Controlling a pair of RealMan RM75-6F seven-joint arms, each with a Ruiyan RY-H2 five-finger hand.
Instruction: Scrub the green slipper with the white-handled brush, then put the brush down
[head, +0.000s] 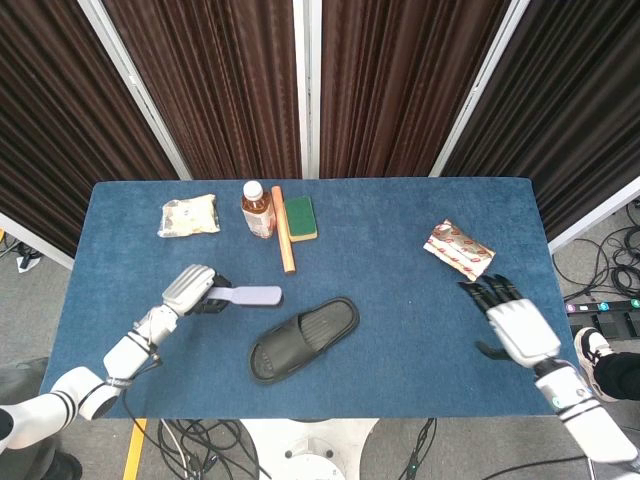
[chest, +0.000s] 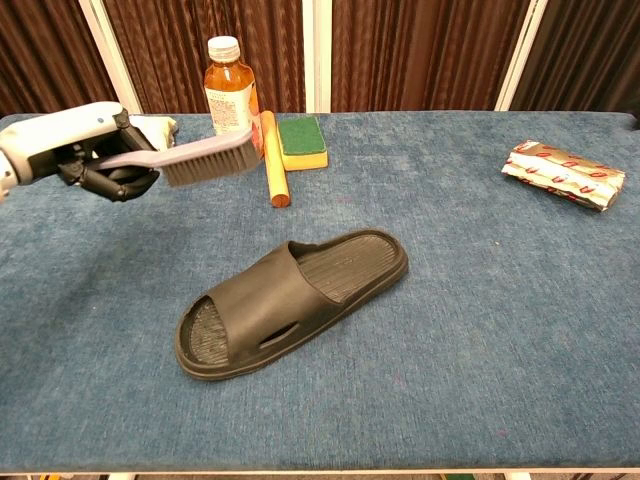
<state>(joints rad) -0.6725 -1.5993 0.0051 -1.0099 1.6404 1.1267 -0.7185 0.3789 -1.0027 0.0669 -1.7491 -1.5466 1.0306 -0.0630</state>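
The dark green slipper (head: 303, 338) (chest: 290, 300) lies sole-down near the table's front middle, its toe end toward the front left. My left hand (head: 190, 290) (chest: 80, 150) grips the handle of the white-handled brush (head: 248, 296) (chest: 195, 160), held in the air above the table, left of the slipper, bristles pointing down. My right hand (head: 516, 324) is over the table's right front part with its fingers spread and nothing in it. It shows only in the head view.
Along the back stand an orange-liquid bottle (head: 257, 208) (chest: 228, 102), an orange stick (head: 283, 242) (chest: 274, 160), a green-and-yellow sponge (head: 299, 217) (chest: 301, 142) and a snack bag (head: 188, 215) (chest: 125, 135). A red-and-white packet (head: 457, 249) (chest: 564, 173) lies at the right.
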